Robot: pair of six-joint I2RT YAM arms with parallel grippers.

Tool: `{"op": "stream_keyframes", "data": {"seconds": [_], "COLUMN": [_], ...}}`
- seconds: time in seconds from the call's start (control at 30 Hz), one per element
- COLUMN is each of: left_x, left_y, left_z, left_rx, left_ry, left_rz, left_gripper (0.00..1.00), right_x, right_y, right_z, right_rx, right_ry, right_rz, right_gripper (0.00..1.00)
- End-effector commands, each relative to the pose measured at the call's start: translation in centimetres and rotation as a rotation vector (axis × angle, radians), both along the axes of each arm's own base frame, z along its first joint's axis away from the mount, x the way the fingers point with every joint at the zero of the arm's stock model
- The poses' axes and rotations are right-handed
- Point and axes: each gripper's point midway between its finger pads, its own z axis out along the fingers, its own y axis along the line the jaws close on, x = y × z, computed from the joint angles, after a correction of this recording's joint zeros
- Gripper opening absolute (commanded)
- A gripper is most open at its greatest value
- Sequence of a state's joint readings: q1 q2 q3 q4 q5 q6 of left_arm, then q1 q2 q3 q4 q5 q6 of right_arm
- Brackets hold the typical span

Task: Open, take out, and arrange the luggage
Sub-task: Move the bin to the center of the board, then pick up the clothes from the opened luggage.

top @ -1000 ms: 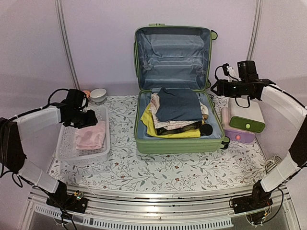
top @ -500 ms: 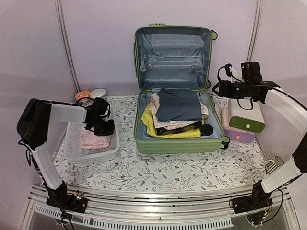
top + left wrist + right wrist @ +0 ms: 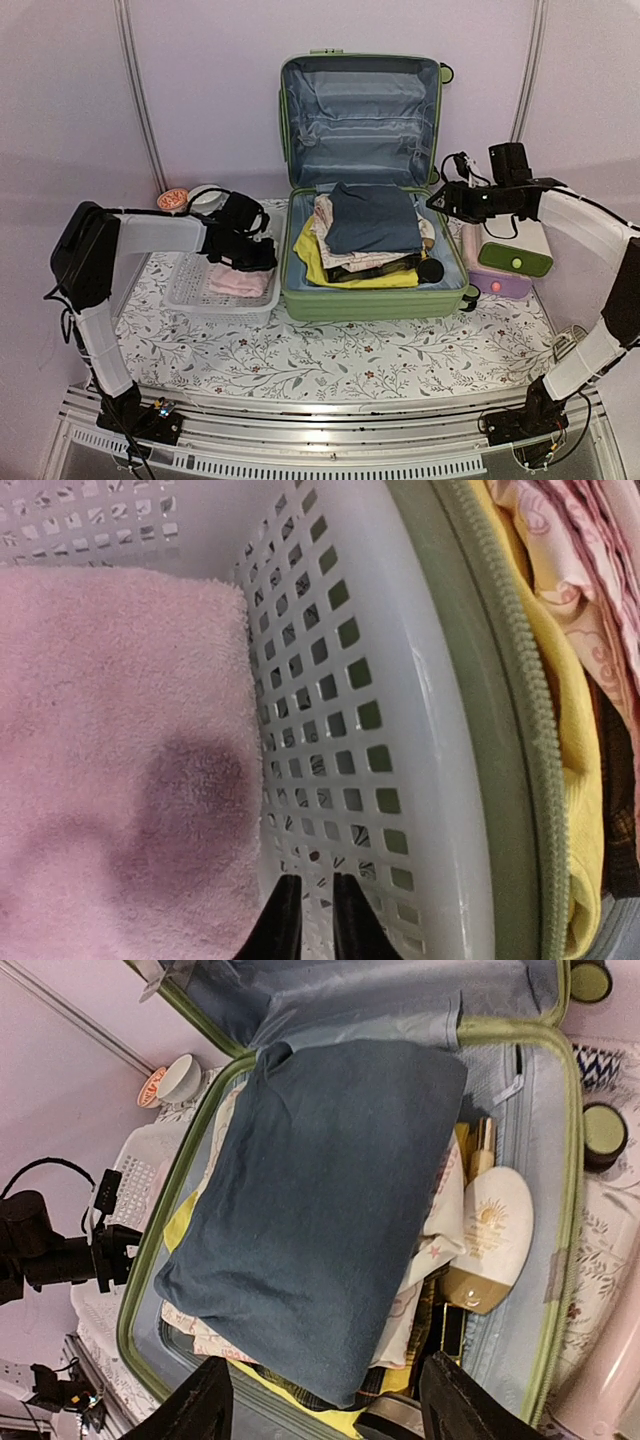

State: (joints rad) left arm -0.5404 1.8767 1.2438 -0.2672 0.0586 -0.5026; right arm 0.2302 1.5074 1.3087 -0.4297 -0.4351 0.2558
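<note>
My left gripper [image 3: 318, 920], fingers nearly shut inside the basket [image 3: 420, 780] by its wall, has dragged it beside the luggage [image 3: 375, 300] at 9 o'clock for unloading; my right gripper [image 3: 325, 1410] hovers, fingers apart.

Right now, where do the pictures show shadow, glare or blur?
Left wrist view: a dark shadow blot on the pink towel, a glare streak runs down the white perforated basket, the left claw is blurred. Right wrist view: the right claw is a soft dark silhouette, the blue garment sharp. Top view: even, soft light.

Inside the luggage [image 3: 370, 303], a blue garment [image 3: 372, 218] hides most clothes [image 3: 322, 228] beneath.
</note>
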Motion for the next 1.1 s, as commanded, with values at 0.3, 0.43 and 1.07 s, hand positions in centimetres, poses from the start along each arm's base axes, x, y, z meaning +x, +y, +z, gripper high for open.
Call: {"op": "stream_keyframes", "data": {"seconds": [0.3,0.43,1.07], "left_x": [-2.2,-3.3,-10.7], "left_y": [-2.1,-3.5,-8.0], "left_z": [13.3,15.3,20.4], "left_rx": [-0.091,-0.122,-0.115], "left_ry": [-0.330,-0.424,-0.904], "left_rz": [-0.187,-0.260,-0.604], "left_gripper": [0.48,0.57,0.83], "right_x": [-2.0,-2.0,-4.5], "right_y": [2.7,3.5,7.2], "right_z": [-7.0,-8.0,-6.8], "right_rx": [0.209,0.233,0.344], "right_ry": [0.235,0.257,0.289], "right_rz": [0.024,0.048,0.126], "right_gripper": [0.65,0.59,0.04]}}
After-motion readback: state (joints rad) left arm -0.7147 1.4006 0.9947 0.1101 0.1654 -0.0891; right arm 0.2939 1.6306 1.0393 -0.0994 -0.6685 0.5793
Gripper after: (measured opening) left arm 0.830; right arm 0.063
